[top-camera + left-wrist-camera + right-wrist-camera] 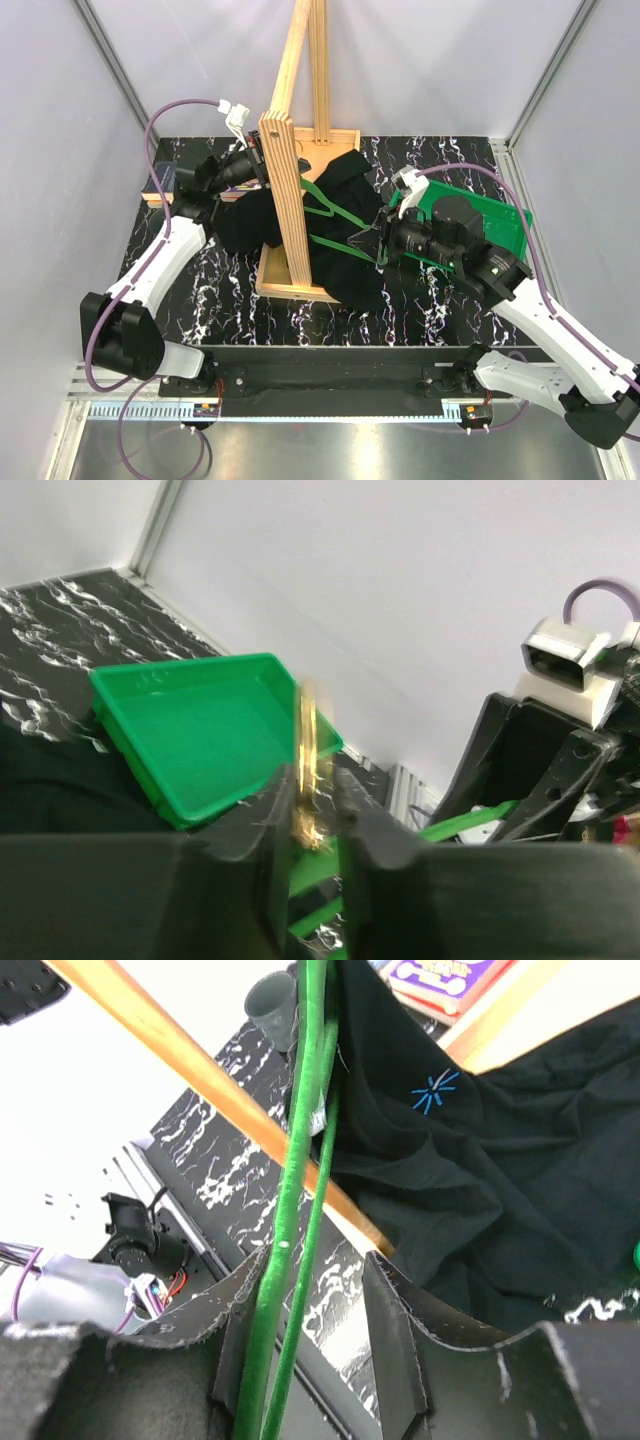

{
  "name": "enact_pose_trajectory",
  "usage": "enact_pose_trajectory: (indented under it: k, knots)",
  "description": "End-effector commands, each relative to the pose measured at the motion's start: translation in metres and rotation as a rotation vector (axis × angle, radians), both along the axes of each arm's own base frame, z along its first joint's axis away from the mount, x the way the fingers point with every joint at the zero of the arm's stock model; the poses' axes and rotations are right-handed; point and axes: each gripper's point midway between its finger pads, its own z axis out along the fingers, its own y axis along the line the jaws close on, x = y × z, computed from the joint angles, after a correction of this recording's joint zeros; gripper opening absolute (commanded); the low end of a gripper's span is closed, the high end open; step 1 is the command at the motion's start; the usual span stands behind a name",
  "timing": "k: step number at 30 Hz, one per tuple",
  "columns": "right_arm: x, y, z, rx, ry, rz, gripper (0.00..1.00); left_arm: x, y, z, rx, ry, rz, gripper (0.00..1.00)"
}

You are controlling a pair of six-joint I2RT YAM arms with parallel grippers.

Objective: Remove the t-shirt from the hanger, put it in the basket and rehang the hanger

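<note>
1. Black fabric: the t-shirt (340, 272) lies crumpled across the base of the wooden stand (283, 180) and spills onto the marbled surface (420, 300) on both sides of the upright.
2. A small blue star-shaped mark (435, 1090) shows on the cloth in the right wrist view.
3. The green hanger (296, 1160) lies over the shirt, right of the upright. Its thin rods are bare along most of their length, and cloth gathers against them at the far end.
4. Right gripper (305, 1290): gripping the hanger. Its fingers straddle the hanger rods.
5. Left gripper (313, 780): up at the stand's upright, jaws nearly together. A blurred wood-coloured strip sits between them, and I cannot tell whether it is clamped.
6. A green tray (505, 222) sits on the surface at right, partly under the right arm.
7. A grey cup (272, 1000) and a purple book (450, 978) are beyond the stand.
</note>
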Motion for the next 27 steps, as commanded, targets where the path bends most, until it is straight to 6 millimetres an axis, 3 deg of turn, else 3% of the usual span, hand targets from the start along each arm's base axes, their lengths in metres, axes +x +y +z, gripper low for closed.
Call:
enact_pose_trajectory:
  k: [1, 3, 6, 12, 16, 27]
  knots:
    - [0.005, -0.014, 0.001, 0.017, -0.003, -0.088, 0.0, -0.012, 0.008, 0.031, -0.058, -0.091, -0.044, 0.45]
    - [0.006, -0.017, 0.007, 0.025, -0.018, -0.106, 0.0, -0.007, 0.014, 0.03, -0.058, -0.091, -0.018, 0.6]
    - [0.009, -0.02, 0.008, 0.021, -0.022, -0.13, 0.0, -0.002, 0.02, 0.03, -0.056, -0.091, -0.001, 0.66]
    - [0.006, -0.01, 0.007, 0.009, -0.022, -0.062, 0.0, 0.005, 0.027, 0.028, -0.047, -0.079, 0.023, 0.69]
    - [0.004, -0.01, 0.012, 0.009, -0.05, -0.045, 0.0, 0.015, 0.027, 0.015, -0.029, -0.022, 0.016, 0.72]
    - [-0.007, 0.013, 0.037, 0.01, -0.135, 0.143, 0.0, 0.008, 0.002, 0.001, -0.019, 0.019, -0.076, 0.75]
